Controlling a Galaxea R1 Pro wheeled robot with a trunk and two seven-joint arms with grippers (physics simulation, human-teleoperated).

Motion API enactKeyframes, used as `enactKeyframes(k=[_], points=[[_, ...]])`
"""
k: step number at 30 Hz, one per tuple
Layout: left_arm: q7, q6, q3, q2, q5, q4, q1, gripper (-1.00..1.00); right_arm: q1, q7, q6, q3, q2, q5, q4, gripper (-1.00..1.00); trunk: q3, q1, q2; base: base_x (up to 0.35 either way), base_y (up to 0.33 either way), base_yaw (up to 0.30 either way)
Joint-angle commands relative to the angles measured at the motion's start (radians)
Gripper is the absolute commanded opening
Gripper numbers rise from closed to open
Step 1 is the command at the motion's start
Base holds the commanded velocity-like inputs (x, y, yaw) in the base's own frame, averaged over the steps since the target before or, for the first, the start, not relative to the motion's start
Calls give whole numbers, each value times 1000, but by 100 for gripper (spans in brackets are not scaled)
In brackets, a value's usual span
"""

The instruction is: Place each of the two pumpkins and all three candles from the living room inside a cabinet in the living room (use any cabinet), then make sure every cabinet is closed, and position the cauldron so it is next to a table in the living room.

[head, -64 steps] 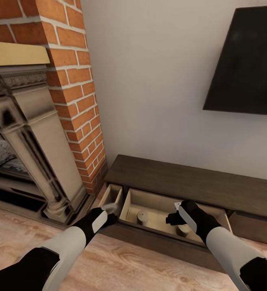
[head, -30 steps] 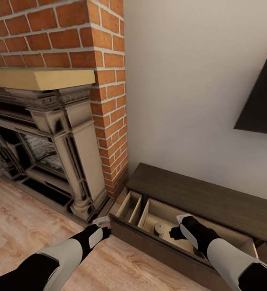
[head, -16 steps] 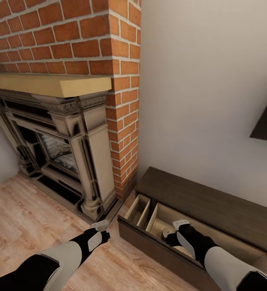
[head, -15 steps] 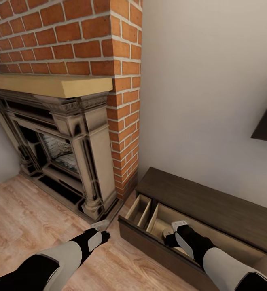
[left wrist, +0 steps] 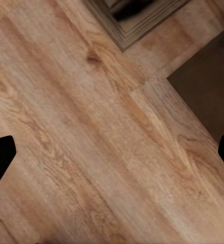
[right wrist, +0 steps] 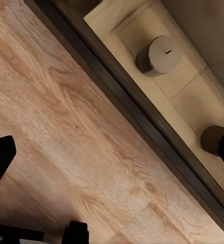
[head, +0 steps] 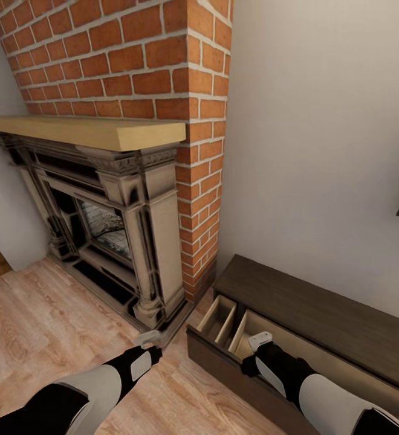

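R gripper (head: 252,352) over cabinet (head: 320,314) drawer w/ candles (right wrist: 159,56)

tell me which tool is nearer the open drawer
Right. The right tool hangs over the front edge of the open drawer, above its candles. The left tool hovers over bare floor beside the fireplace base.

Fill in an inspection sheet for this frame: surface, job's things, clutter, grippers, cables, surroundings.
Surface: light wood plank floor.
Job's things: long low dark-brown wooden cabinet, its pale-lined drawer pulled open; two stubby tan-brown candles inside, one upright, another partly hidden.
Clutter: nothing seen.
Grippers: left gripper open, empty, above the floor; right gripper open, empty, by the drawer front.
Cables: nothing seen.
Surroundings: red brick chimney, ornate fireplace, pale wall.
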Motion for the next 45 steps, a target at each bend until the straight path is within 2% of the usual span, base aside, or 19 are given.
enactKeyframes(k=[1, 35, 39, 41, 45], points=[[3, 3, -8, 0, 5, 1, 0, 100, -1, -8, 5, 8, -1, -11, -3, 100, 0, 0, -1, 0, 0, 137], [3, -3, -8, -2, 4, 1, 15, 100, 0, -8, 6, 11, -1, -9, -3, 100, 50, 0, -1, 0, 0, 114], [3, -54, -8, 0, 4, 1, 15, 100, 5, -7, 6, 11, -1, -8, 0, 100, 56, 0, -1, 0, 0, 121], [2, -85, -8, 0, 4, 2, 15, 100, 31, -7, 1, 10, -2, -8, 10, 100, 59, 0, -1, 0, 0, 139], [1, -99, -9, -1, 4, 2, 15, 100, 72, -7, -34, 10, -4, -8, 29, 100, 64, 0, -1, 0, 0, 153]])
